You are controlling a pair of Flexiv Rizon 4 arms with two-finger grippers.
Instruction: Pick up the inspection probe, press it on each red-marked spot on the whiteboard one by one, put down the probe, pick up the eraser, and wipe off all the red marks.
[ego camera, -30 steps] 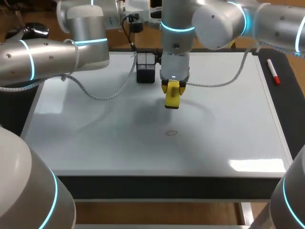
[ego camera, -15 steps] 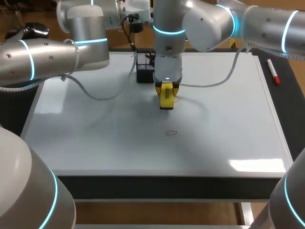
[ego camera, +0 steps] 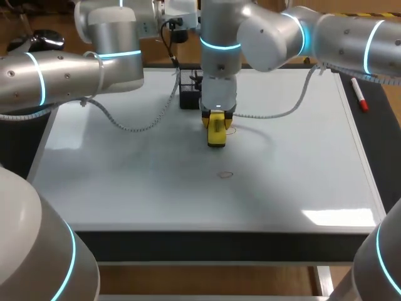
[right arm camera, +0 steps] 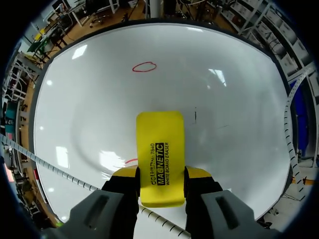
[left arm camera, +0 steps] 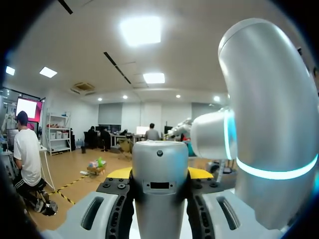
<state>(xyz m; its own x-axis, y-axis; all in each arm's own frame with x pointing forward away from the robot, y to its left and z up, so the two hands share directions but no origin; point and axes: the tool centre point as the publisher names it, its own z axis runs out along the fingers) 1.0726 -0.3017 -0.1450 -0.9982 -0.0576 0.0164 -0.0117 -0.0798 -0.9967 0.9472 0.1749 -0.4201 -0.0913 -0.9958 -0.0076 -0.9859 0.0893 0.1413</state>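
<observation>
Since a second ago our right arm has swung toward the left, carrying the eraser (ego camera: 216, 132) with it and closer to the whiteboard (ego camera: 138, 182), while the left arm and the red oval (ego camera: 225, 175) have stayed put. The yellow eraser is pinched upright between the fingers of the right end effector (ego camera: 216, 120), one yellow tip on each flat side, over the far middle of the board. In the right wrist view the eraser (right arm camera: 160, 154) stands out ahead of that end effector (right arm camera: 160, 175), a short red curve (right arm camera: 130, 161) peeks out just beside it, and the red oval (right arm camera: 144, 66) lies well ahead on the white surface. Just beyond the eraser a black mesh holder (ego camera: 190, 89) stands at the board's far edge. A red marker (ego camera: 358, 94) lies on the dark strip of counter (ego camera: 382, 138) at the board's right. Our left end effector (left arm camera: 159, 174), raised and facing the room, is pressed onto a silver cylindrical probe (left arm camera: 159, 162) from both sides.
</observation>
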